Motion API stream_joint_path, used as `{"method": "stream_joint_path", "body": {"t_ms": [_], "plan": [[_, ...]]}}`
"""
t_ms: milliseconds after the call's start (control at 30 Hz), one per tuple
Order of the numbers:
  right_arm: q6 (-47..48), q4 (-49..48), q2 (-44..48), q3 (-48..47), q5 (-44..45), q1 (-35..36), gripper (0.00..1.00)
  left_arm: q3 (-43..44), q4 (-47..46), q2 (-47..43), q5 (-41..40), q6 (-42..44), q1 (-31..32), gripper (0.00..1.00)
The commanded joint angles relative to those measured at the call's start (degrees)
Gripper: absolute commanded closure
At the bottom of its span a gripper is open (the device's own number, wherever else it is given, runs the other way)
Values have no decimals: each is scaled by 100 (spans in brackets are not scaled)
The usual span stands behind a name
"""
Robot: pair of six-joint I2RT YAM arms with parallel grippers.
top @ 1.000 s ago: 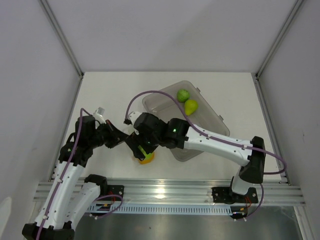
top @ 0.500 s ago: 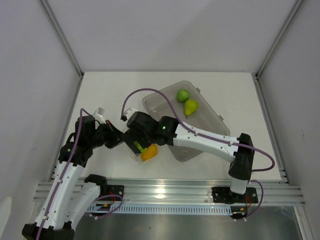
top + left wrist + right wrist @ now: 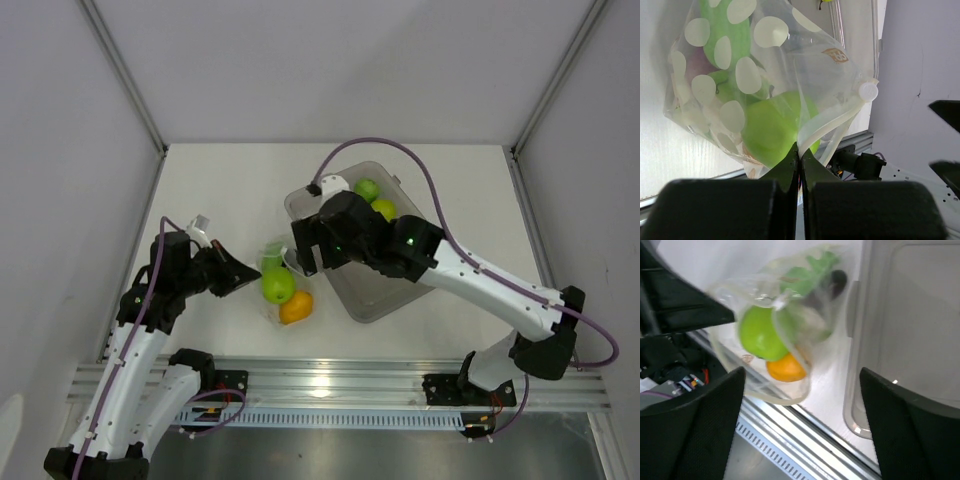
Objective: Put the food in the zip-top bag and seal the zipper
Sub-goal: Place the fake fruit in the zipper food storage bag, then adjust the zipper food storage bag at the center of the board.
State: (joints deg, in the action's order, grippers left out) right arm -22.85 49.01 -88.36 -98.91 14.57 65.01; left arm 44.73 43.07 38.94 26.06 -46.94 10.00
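While filling is under way: zip-top bag (image 3: 285, 297), left of centre in the top view, is holding a green apple (image 3: 278, 285), an orange citrus (image 3: 296, 308) and more.
Left gripper (image 3: 799, 152): pinching the bag's mouth edge tight.
Right gripper (image 3: 802, 375): gaping wide, carrying nothing.
Remaining: second apple (image 3: 367, 189) and pear (image 3: 385, 209) are sitting in the grey bin (image 3: 375, 300); zipper (image 3: 832, 120) is looking unsealed.

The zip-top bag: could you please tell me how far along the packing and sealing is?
Done: several pieces are in the zip-top bag, including a green apple and an orange citrus. In hand: the left gripper pinches the bag's edge; the right gripper is open and empty. Left: a second apple and a pear lie in the bin; the zipper looks unsealed.
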Motion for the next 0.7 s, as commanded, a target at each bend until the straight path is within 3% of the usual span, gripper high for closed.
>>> {"method": "stream_joint_path", "body": {"t_ms": [0,100,233,367,667], "plan": [[-597,-84,432,966,-286,-156,13,282,-9,-62,-14,71,11,99],[-773,-488,732,1488,-542,-147,25,264,-9,-71,13,80,11,99],[-905,-980,864,2111,-797,-103,29,247,0,-79,4,88,11,99],[-1010,-1385,803,2490,-833,-41,39,247,0,-97,30,97,11,99],[-1415,-2027,548,2772,-780,-103,47,212,-9,-114,83,97,11,99]]}}
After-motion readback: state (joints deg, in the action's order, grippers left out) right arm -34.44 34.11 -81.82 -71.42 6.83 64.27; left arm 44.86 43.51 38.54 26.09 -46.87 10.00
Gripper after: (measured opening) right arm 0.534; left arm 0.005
